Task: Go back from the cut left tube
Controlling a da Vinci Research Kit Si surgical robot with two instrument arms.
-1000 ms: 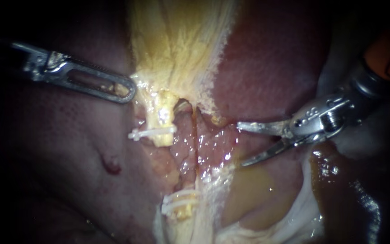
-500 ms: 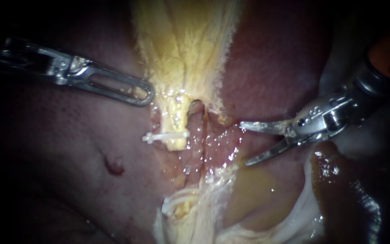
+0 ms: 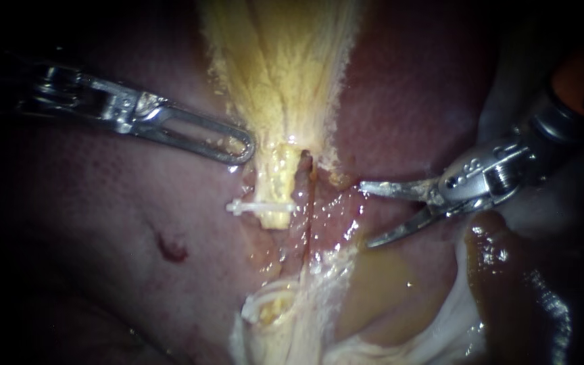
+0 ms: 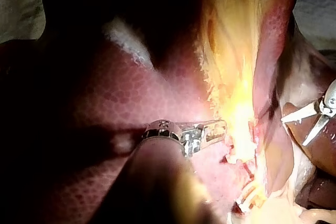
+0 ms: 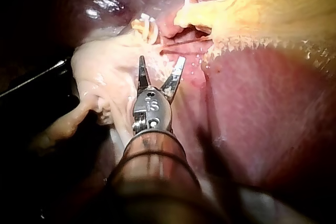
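The cut left tube shows as two yellow stumps. The upper stump (image 3: 275, 182) carries one white clip (image 3: 259, 205); the lower stump (image 3: 270, 309) has white clips around it. A thin red tube (image 3: 305, 203) runs taut just to their right. My left instrument (image 3: 243, 150) is shut on the edge of the yellow gallbladder (image 3: 278, 74) beside the upper stump. My right instrument (image 3: 365, 213) stands open to the right of the tubes, touching nothing. The right wrist view shows its open blades (image 5: 160, 66) short of the lower stump (image 5: 144, 27). The left wrist view shows my left instrument (image 4: 220, 128) at the yellow tissue.
Dark red liver (image 3: 407, 88) lies on both sides of the gallbladder, with a small red spot (image 3: 170, 247) at the left. A smooth (image 3: 373, 284), glossy brown lobe of tissue lies under the right instrument, beside pale wet tissue (image 3: 461, 318).
My left instrument has moved right with the gallbladder edge in its jaws, carrying the clipped upper stump along. The thin red tube has stretched narrower. My right instrument has hardly moved.
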